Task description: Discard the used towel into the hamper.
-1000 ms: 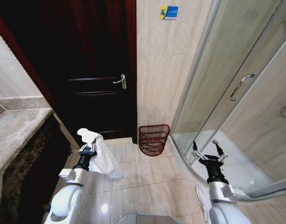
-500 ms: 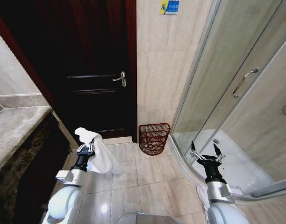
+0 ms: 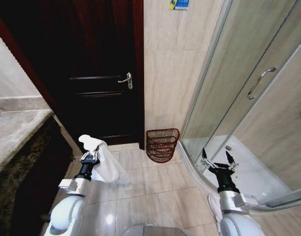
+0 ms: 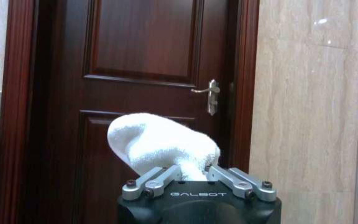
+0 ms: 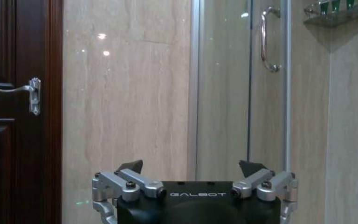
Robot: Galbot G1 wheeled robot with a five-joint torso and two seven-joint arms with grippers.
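L gripper (image 3: 89, 158) is clenched on a white fluffy terry towel (image 3: 104, 162), held low over the pale glossy tiled floor (image 3: 155, 196) at the robot's left front; in the left wrist view the towel (image 4: 160, 144) bulges up in a rounded lump from between the closed fingers (image 4: 157, 179) of that gripper (image 4: 195, 176), w/ the rest of the cloth draping down beside the arm toward the robot's right in the head view. Just beyond it stands a dark reddish-brown panelled wooden door (image 3: 99, 73) w/ a silver lever handle (image 3: 126, 79), and at the robot's left a mottled beige stone countertop (image 3: 15, 130) over a dark cabinet. R gripper (image 3: 216, 161) is released, fingers spread wide, holding nothing, raised at the robot's right front by the curved base of a glass-walled shower enclosure (image 3: 239, 98); the right wrist view shows both its dark fingertips (image 5: 131, 166) well apart. The small round dark reddish-brown wire-ribbed hamper (image 3: 161, 145) sits on the floor against the beige tiled wall (image 3: 172, 69), between door frame and shower, ahead of both grippers and well apart from the towel.
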